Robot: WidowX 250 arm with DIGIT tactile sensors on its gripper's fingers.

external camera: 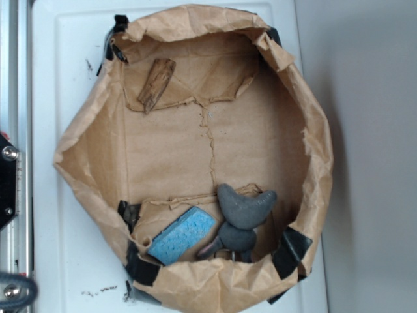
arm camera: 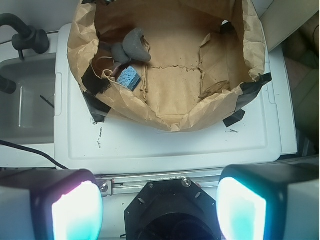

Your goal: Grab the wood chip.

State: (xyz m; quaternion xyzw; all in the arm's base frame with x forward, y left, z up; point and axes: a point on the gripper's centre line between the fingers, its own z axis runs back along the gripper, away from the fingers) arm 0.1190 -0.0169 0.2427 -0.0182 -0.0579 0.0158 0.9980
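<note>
The wood chip [external camera: 156, 83] is a small brown streaky piece lying on the floor of an open brown paper bag [external camera: 317, 140], in the bag's far-left corner in the exterior view, its wide pale end up and its dark narrow end down. In the wrist view I cannot pick it out for certain behind the bag's near wall [arm camera: 165, 120]. My gripper [arm camera: 160, 202] is open, with two glowing pads [arm camera: 75, 212] wide apart and nothing between them. It hangs outside the bag, over the robot's black base [arm camera: 170, 210]. The gripper is not in the exterior view.
A grey soft toy [external camera: 244, 207] and a blue sponge [external camera: 182, 235] lie at the bag's opposite end. The bag's crumpled walls stand up all round, taped with black tape [external camera: 292, 251]. It sits on a white lid [external camera: 65, 65]. A metal rail [arm camera: 165, 182] runs beside the base.
</note>
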